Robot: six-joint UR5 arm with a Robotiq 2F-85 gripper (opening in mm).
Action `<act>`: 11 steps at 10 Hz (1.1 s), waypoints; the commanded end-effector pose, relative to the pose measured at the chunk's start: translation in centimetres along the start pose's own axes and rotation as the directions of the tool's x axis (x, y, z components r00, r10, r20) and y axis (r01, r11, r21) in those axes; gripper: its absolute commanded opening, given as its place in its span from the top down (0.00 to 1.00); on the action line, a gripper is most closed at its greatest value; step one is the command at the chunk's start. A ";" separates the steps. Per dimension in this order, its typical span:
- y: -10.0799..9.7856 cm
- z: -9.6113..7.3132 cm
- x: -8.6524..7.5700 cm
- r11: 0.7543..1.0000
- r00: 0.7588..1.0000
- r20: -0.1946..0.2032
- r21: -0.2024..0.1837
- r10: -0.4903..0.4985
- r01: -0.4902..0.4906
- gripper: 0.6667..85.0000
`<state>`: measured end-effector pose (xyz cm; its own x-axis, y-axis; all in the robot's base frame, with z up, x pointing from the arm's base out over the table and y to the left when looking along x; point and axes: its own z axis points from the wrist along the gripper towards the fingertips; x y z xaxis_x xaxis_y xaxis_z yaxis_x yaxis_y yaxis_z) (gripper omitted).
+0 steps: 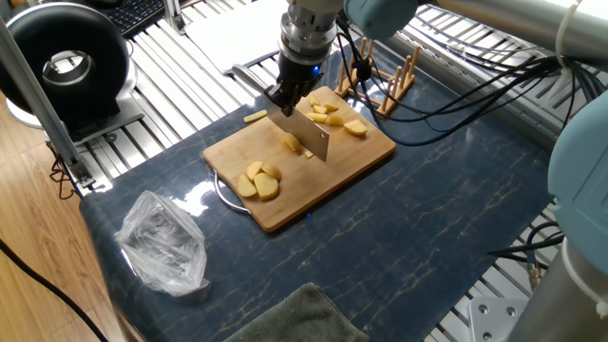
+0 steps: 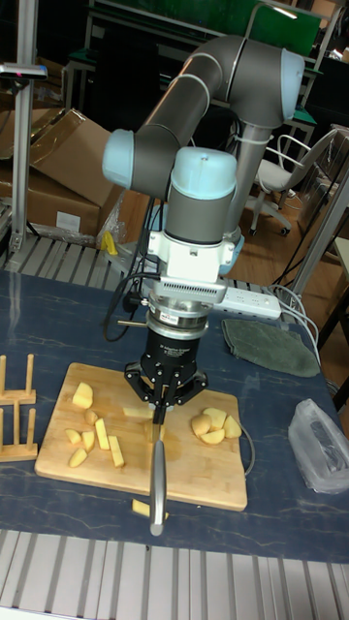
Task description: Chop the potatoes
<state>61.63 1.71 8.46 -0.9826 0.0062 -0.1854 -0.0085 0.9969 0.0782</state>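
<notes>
Fixed view: the hand grips a knife whose blade rests among the potatoes on the bamboo board.

Tall fixed view: the knife handle points toward the camera, with potato pieces on both sides of it.

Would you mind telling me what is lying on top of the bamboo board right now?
On the bamboo board lie potato pieces, more behind the knife; it partly hides one piece.

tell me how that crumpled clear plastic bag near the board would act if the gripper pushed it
The plastic bag looks thin and crumpled, so it would probably crush and slide rather than hold shape. It seems empty, so likely very light. Its glossy film may slip between fingers.
</notes>
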 end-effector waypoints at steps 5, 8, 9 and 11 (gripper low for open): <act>0.0 0.7 -0.5 1.000 1.000 0.006 -0.004 0.004 -0.004 1.00; 0.0 0.6 -0.8 1.000 1.000 0.016 0.001 0.001 -0.001 1.00; 0.2 0.4 -1.1 1.000 1.000 0.019 0.001 0.004 -0.004 1.00; 1.0 0.0 -2.7 1.000 0.999 0.025 0.011 0.021 -0.021 1.00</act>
<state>62.95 1.97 8.26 -0.9800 0.0078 -0.1991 -0.0054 0.9978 0.0659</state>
